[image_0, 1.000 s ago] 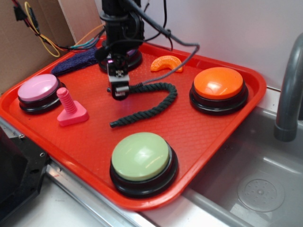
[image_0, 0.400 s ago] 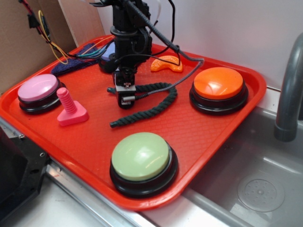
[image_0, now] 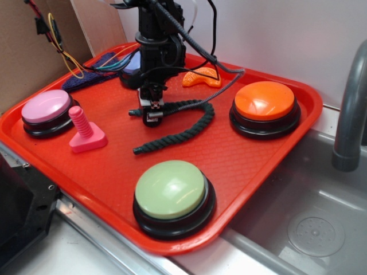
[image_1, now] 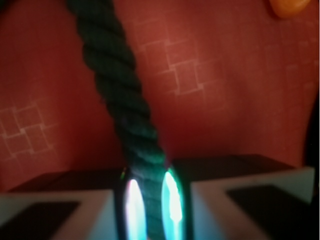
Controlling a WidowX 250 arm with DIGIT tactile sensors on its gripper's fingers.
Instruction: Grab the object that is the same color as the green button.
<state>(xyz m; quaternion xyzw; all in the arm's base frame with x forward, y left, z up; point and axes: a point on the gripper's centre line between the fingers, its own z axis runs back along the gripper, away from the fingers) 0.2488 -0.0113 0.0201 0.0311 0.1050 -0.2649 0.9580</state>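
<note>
Red tray (image_0: pixel 246 166) filled the counter beside a sink; nearest sat the green button (image_0: pixel 171 189). Mid-tray, the dark green rope (image_0: pixel 186 129) curved, one end pinched between the closed fingers of the gripper (image_0: pixel 152 114). Beyond lay a blue cloth (image_0: pixel 94 73).

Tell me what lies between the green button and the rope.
Only bare red tray separates the green button from the rope; the exterior view shows it.

Rope (image_1: pixel 117 90) looked twisted fibre, rough, matt. Tray (image_0: pixel 241 154), centre frame, was red plastic w/ fine grid texture. Green button (image_0: pixel 171 189), lower centre, was smooth, semi-gloss plastic.
</note>
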